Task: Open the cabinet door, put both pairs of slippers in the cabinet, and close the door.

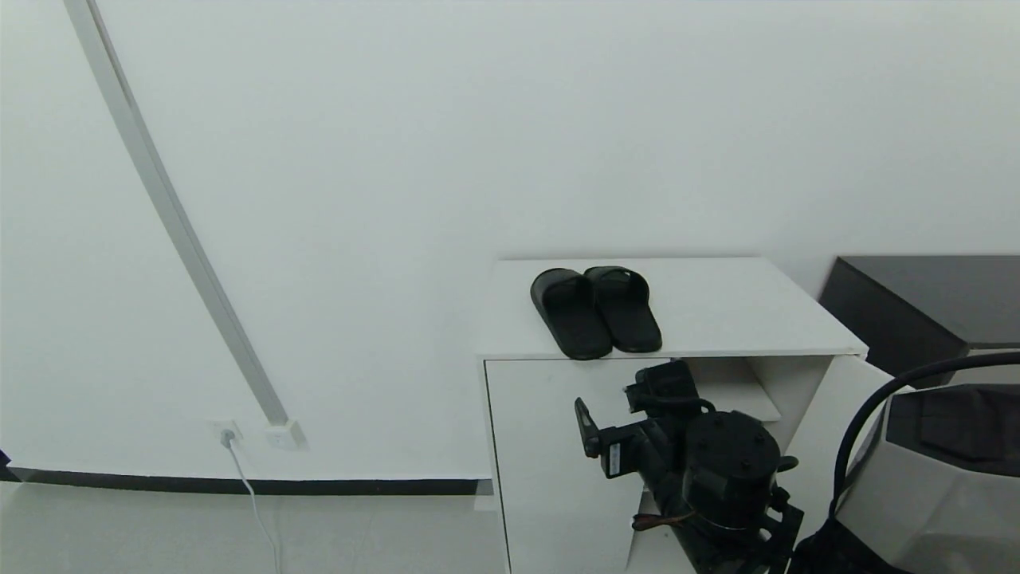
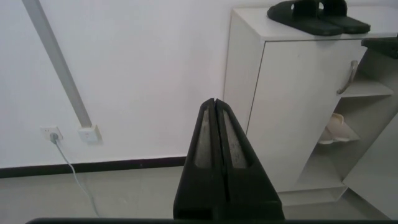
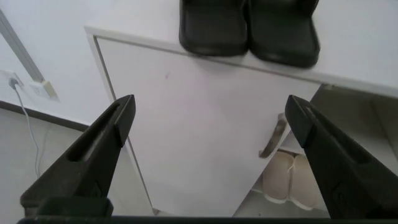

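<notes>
Count: two pairs of slippers, one cabinet (image 1: 717, 307), two hands. The left hand (image 2: 216, 106) is fully closed and holds nothing, well apart from the cabinet. The right hand (image 3: 210, 102) is spread wide and empty, in front of the closed door (image 1: 542, 446), just below the black slippers (image 1: 596, 311) on the cabinet top. The pale slippers (image 3: 289, 180) lie on a lower shelf in the open right compartment. A white wall (image 1: 478, 119) carries two sockets (image 1: 227, 433) at left; a dark unit (image 1: 916, 303) stands at right.

Soft, even, bright light fills the scene from overhead, washing the white wall (image 1: 510, 119) and cabinet (image 1: 717, 307). Shadows are faint. The black slippers (image 1: 596, 312) show little detail. The wall conduit (image 1: 170, 203) bows with lens distortion on the left.
</notes>
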